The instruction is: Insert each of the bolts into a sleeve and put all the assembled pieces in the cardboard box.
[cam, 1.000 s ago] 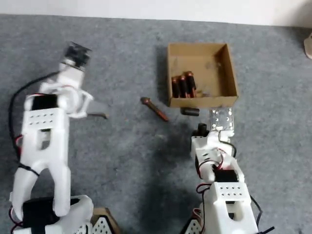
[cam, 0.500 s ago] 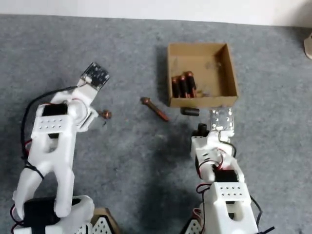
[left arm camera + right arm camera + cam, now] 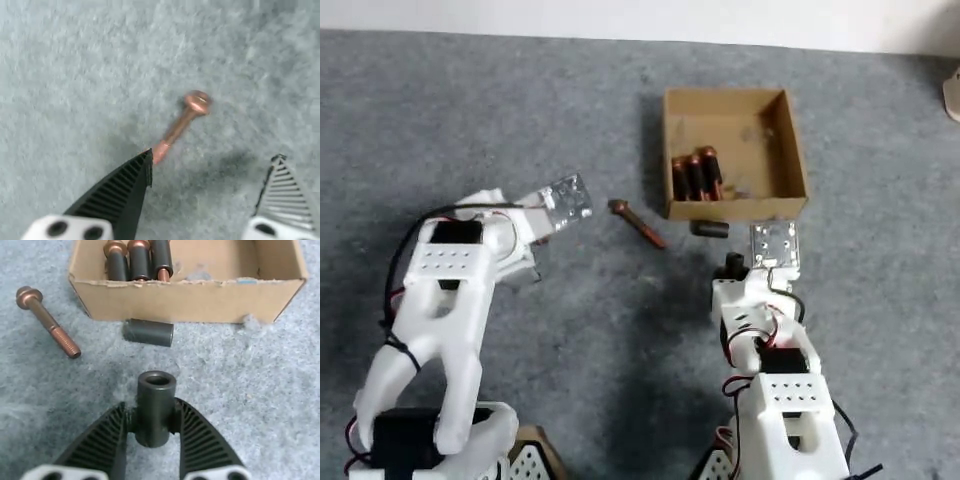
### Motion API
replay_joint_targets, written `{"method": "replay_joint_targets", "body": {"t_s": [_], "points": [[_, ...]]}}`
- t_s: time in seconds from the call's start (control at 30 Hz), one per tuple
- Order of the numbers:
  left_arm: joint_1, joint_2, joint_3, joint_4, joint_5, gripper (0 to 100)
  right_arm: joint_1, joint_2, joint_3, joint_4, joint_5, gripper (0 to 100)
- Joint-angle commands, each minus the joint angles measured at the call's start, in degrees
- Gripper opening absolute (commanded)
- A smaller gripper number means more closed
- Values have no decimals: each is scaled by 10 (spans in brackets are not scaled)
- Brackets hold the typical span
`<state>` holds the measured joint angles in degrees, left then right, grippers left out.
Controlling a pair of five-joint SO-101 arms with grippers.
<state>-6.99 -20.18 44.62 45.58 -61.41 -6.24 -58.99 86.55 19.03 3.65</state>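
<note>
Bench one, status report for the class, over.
Left claw open by a bolt. Right claw shut on upright sleeve. Three assembled pieces in cardboard box. Spare sleeve lies before box.

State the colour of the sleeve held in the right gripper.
The sleeve is dark grey, nearly black; clearest in the right wrist view.

The table is covered with a grey cloth like felt, matt and rough, with small loose fibres, and the box on it is plain brown cardboard, dull, with a frayed upper edge. The bolt beside it is copper-coloured metal with a soft shine and a cut thread, while the sleeve looks dark, smooth and matt. The arms are of smooth white plastic, and the right gripper has fingers of black plastic with fine ribs.
</note>
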Motion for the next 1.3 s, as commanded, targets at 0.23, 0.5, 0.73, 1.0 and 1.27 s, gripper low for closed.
{"method": "replay_joint_targets", "body": {"t_s": [0.23, 0.5, 0.73, 1.0, 1.27], "points": [[14, 44, -109, 101, -135, 330, -5, -12, -7, -11, -3, 5], [12, 185, -317, 287, -255, 330, -5, -12, -7, -11, -3, 5], [-2, 293, -453, 330, -343, 330, -10, -12, -6, -11, -3, 5], [0, 422, -545, 332, -363, 330, -15, -12, -6, -11, 20, 5], [2, 557, -662, 337, -361, 329, -15, -12, -6, -11, 25, 5]]}}
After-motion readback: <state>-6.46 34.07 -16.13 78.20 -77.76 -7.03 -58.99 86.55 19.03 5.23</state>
